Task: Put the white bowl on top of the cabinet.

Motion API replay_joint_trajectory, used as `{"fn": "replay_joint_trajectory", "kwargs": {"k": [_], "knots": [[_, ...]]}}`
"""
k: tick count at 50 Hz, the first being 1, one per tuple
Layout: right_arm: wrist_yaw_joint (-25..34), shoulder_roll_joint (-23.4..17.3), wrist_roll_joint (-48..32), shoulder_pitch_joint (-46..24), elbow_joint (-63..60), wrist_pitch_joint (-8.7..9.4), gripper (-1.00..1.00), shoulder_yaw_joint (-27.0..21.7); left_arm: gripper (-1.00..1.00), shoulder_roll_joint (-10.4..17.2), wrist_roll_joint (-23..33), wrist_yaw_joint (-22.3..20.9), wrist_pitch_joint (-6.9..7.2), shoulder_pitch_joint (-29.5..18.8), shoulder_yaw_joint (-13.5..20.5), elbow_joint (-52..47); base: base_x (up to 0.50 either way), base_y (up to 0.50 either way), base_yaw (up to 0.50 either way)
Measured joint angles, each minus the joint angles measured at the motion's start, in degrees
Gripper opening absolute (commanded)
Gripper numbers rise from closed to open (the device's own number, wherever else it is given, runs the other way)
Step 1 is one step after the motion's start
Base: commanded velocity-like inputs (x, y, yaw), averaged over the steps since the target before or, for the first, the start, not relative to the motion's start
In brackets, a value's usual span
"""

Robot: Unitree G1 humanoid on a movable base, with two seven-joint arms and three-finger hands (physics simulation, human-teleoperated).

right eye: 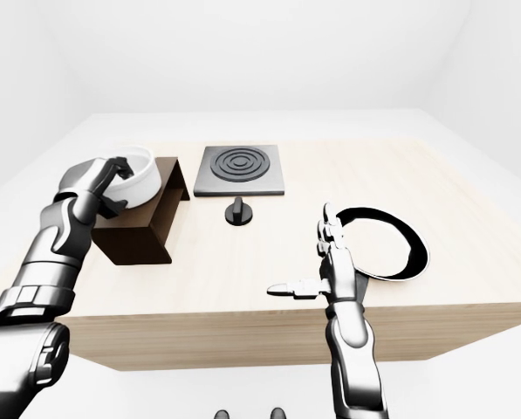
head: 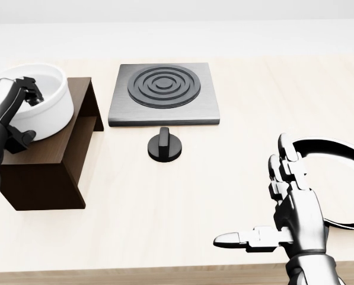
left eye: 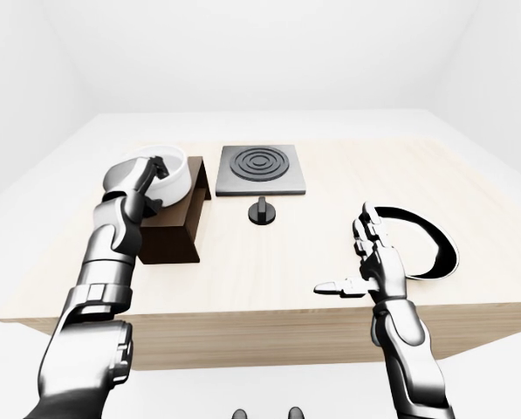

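The white bowl (head: 46, 104) is over the left part of the dark brown cabinet's (head: 49, 169) top, overhanging its left edge; whether it rests on the top I cannot tell. My left hand (head: 18, 116) is shut on the bowl's left rim, with its fingers (head: 29, 89) hooked inside and the thumb outside. My right hand (head: 262, 202) hovers open and empty over the table at the lower right of the head view, far from the bowl.
A grey burner plate (head: 163, 92) with dark rings lies right of the cabinet, a black knob (head: 164, 145) below it. A black-and-white ring (head: 343, 148) lies behind my right hand. The table's near edge (head: 135, 274) runs along the bottom.
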Motion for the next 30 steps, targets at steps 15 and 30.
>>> {"fn": "replay_joint_trajectory", "kwargs": {"k": [15,30], "knots": [[0.0,0.0,0.0,0.2,-0.4,0.00,1.00,0.1,1.00,-0.2,0.3,3.7,-0.01,-0.4,1.8,1.6,0.00,0.00,0.00],[0.0,0.1,0.0,0.2,-0.4,0.00,1.00,0.1,1.00,-0.4,0.7,4.7,-0.01,-0.1,2.5,1.4,0.00,0.00,0.00]]}}
